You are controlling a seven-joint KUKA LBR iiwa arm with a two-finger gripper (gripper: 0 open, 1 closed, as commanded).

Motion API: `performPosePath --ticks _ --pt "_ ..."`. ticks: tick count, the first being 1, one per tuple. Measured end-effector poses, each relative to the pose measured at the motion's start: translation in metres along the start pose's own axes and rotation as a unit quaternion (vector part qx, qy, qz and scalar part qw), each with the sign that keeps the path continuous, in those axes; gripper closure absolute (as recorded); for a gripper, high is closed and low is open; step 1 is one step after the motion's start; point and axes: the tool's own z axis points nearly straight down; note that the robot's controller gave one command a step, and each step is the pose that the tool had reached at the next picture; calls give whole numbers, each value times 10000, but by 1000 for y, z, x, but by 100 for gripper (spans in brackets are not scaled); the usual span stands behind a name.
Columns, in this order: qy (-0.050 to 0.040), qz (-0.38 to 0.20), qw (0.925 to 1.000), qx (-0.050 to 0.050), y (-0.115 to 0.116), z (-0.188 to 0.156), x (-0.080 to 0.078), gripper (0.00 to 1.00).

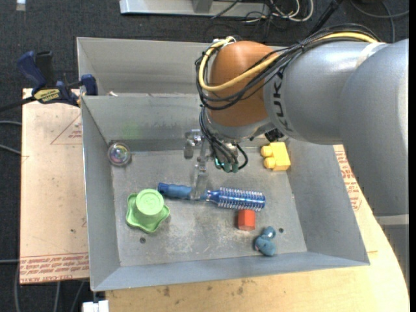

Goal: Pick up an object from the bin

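Your hand [198, 174] hung low in the middle of the bin [101, 194], right over the blue hairbrush [224, 197], about where its handle met the bristled head. The brush lay flat on the bin floor, handle towards the left. You could not tell from this view whether the hand was released or clenched, or whether it was touching the brush at all, because the orange wrist cover [237, 83] and its cables hid much of it.

The main risk, as I judged it, was the brush itself. It was long and low, so a grip at the neck might have left it unbalanced, and either end could have dipped and slid free on the lift. The narrow, rounded handle offered little to bite on, and the bristles would probably have given way under pressure. Because the brush sat so close to the metal, a descent that went too deep could have driven the hand into the floor.

You also had neighbours to mind. The green cup [148, 208] sat near the handle's end, and the small orange block [245, 220] lay just beside the bristles. A swinging brush could have knocked either one. The yellow block [275, 156] was near the wrist. The blue lump [265, 241] and the clear ball [119, 153] lay well apart.
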Motion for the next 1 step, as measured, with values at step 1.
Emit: performPosePath --ticks 1 --pt "-3 1140 9935 3 -7 72 46 0"
